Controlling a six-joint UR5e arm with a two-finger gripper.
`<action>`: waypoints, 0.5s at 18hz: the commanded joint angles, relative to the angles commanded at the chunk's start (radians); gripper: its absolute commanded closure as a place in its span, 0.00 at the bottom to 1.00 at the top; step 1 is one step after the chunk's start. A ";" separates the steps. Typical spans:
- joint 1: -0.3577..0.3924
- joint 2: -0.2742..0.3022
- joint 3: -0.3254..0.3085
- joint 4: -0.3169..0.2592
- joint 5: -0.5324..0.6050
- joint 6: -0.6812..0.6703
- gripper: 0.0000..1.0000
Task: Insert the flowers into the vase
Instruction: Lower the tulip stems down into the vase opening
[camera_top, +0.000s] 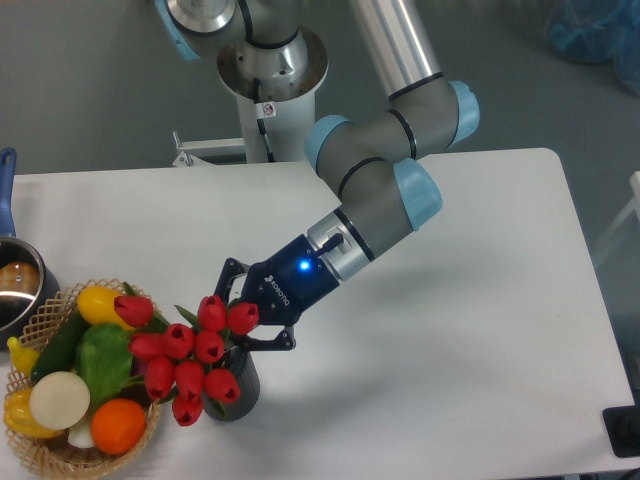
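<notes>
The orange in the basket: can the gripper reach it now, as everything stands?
Probably not. The gripper looks busy with the flowers at the vase, and the blooms hang over the basket beside the orange.

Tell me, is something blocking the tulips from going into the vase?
Nothing visible is. The tulips hang right at the vase, held by the gripper. The basket of toy vegetables sits beside them, not between.

Flowers (190, 355): red buds, green leaves. Vase (240, 388): dark grey, near black. Pincer (240, 310): black fingers on a dark blue body with a lit blue lamp. Arm (385, 190): grey with light blue joint caps. Bench (450, 330): plain white. Basket (40, 455): tan wicker weave.
</notes>
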 joint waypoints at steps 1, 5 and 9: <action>-0.002 0.000 -0.003 0.002 -0.002 0.002 0.75; 0.000 0.002 -0.011 0.000 0.000 0.000 0.56; 0.011 0.006 -0.026 0.000 0.000 0.002 0.49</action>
